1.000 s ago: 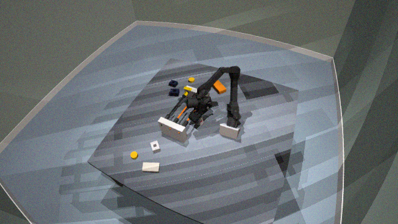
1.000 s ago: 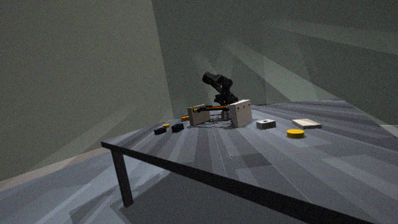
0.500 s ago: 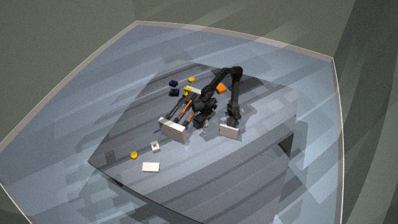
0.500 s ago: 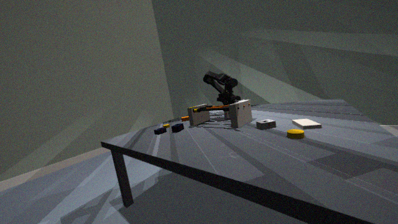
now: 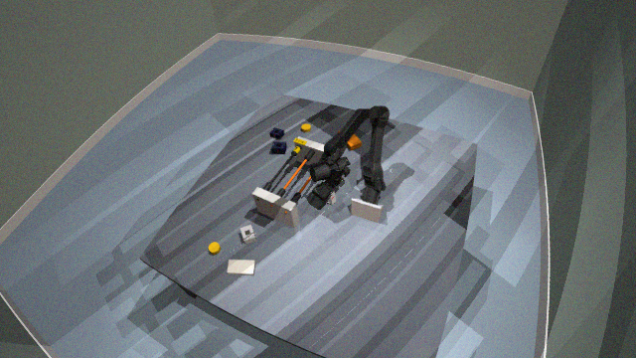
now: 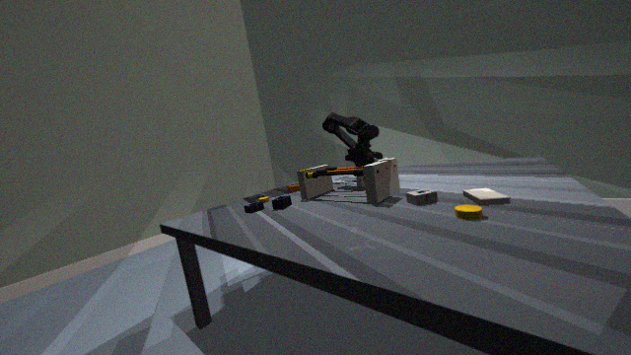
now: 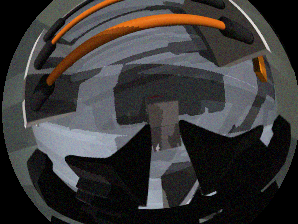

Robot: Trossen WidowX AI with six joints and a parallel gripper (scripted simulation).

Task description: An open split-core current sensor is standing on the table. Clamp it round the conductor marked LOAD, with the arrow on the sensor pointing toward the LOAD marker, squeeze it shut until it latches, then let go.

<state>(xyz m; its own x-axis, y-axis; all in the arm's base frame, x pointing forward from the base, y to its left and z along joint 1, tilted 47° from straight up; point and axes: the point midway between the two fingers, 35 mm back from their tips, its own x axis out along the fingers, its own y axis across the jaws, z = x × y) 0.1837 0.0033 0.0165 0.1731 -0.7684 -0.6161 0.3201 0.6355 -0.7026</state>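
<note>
My gripper [image 7: 164, 125] is shut on the current sensor [image 7: 165, 117], a grey-brown piece between the fingertips in the wrist view. In the top view a small white and red part of the sensor [image 5: 332, 199] shows beside the dark fingers, low near the table. Its arrow and how far its jaws stand open cannot be made out. Two orange conductors [image 5: 295, 175] [image 7: 145, 22] run between two pale end blocks [image 5: 274, 207] [image 6: 382, 181], with dark conductors beside them. The gripper is beside the nearer orange one, apart from it. The LOAD marker is not readable. In the exterior view the fingers are hidden.
A white block with a square hole [image 5: 247, 234] [image 6: 422, 197], a pale flat plate [image 5: 240, 267] [image 6: 486, 195] and a yellow disc [image 5: 214, 248] [image 6: 468, 212] lie beyond one end block. Dark blue blocks [image 5: 278, 147] [image 6: 281, 202], another yellow disc [image 5: 306, 127] and an orange block [image 5: 354, 142] lie around the other.
</note>
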